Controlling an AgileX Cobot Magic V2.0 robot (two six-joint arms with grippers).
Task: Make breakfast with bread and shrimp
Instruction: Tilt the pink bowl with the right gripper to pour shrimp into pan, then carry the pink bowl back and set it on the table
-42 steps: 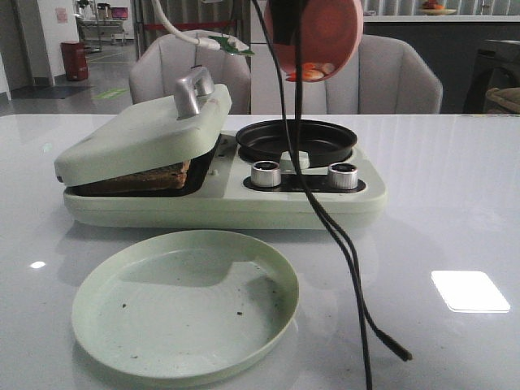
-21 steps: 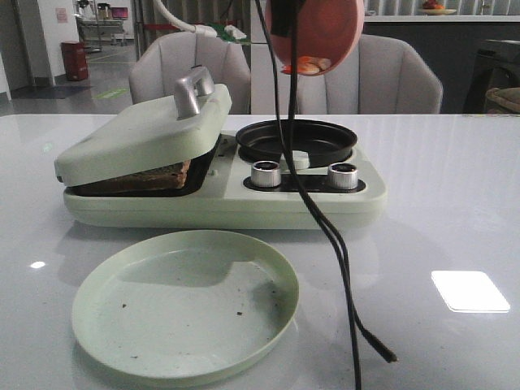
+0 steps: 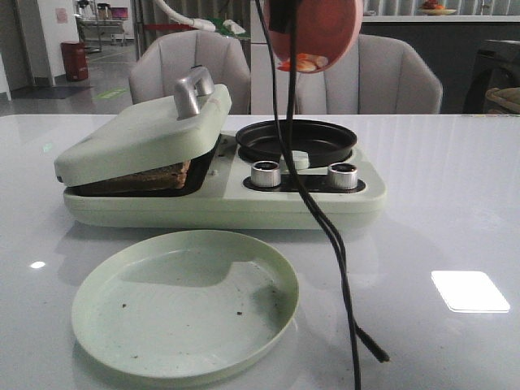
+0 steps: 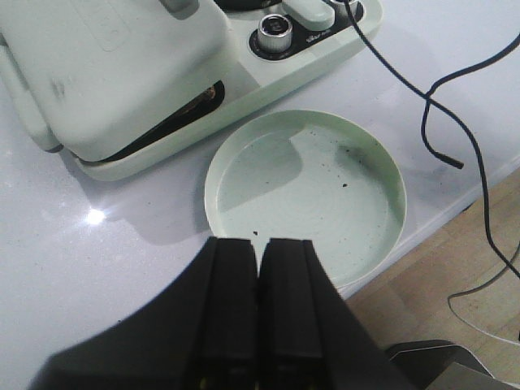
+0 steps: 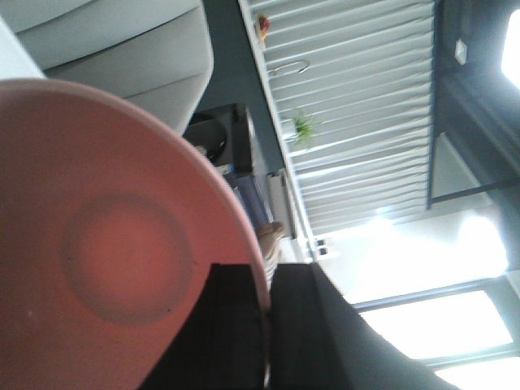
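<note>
Right gripper [image 5: 264, 341]: clamped on the rim of the round pink plastic plate [image 3: 325, 28], held steeply tilted above the round black frying pan [image 3: 296, 140] of the pale green breakfast machine [image 3: 227, 199]. Small pinkish-orange shrimp pieces [image 3: 305, 62] lie at the plate's lowest edge, not yet released. Brown-crusted bread [image 3: 142, 177] sits under the machine's part-closed pale green lid [image 3: 142, 130]. Left gripper [image 4: 258, 301]: fingers pressed together, holding nothing, hovering near the empty round pale green plate [image 4: 236, 158].

Assessment: the shrimp-tipping step is in hand. The next move appears to call for further tilt, keeping the low edge over the pan so nothing lands on the silver knobs [image 3: 266, 173].
</note>
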